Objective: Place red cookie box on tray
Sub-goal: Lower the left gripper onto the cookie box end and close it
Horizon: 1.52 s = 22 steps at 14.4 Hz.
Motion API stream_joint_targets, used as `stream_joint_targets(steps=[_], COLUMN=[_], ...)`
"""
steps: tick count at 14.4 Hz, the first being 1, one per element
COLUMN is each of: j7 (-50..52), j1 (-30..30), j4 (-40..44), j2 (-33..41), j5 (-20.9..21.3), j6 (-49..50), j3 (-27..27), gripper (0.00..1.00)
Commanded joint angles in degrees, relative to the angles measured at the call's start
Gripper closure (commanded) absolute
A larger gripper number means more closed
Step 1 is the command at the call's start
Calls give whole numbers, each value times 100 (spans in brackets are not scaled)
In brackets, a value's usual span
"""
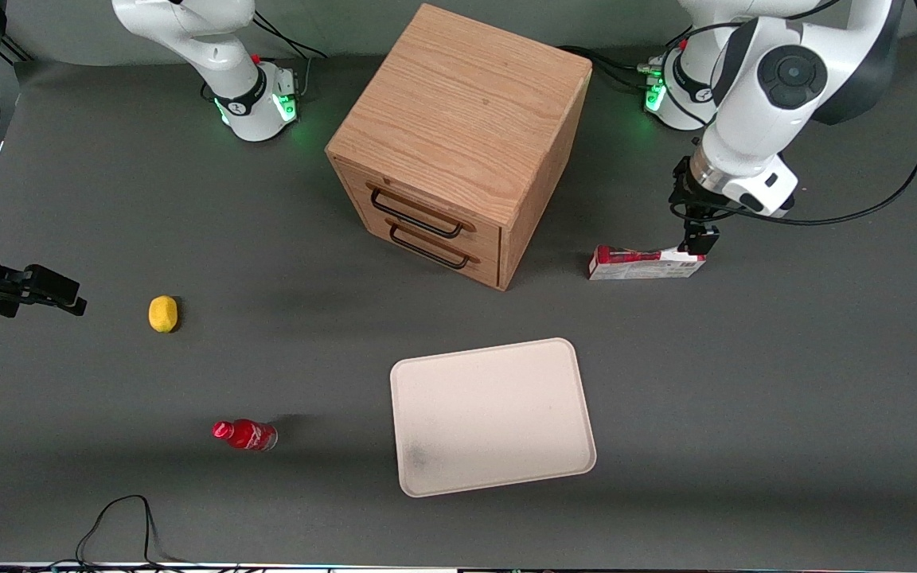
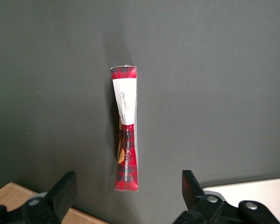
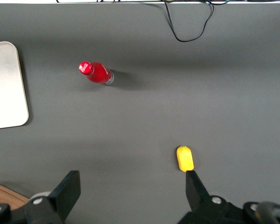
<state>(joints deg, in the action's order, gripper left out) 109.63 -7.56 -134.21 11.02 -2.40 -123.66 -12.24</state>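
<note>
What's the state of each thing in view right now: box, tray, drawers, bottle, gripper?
red cookie box: lying on the table on a narrow side, not on the tray.
tray: flat on the table, nothing on it.
cabinet: both drawers shut.
red bottle: cap on.
lemon: resting on the table.
gripper: above one end of the box, fingers open, holding nothing.
</note>
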Motion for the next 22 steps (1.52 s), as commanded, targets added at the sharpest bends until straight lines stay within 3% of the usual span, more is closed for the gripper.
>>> stream_joint_targets(steps=[1, 6, 11, 22], j7=[251, 340, 708, 831], j1=[-79, -158, -150, -150], j4=[-359, -966, -1011, -1090], j2=[-82, -397, -951, -1541], j5=[108, 283, 328, 495], j6=[-491, -1537, -2091, -2672], j3=[28, 19, 19, 28], gripper=[0, 0, 0, 0])
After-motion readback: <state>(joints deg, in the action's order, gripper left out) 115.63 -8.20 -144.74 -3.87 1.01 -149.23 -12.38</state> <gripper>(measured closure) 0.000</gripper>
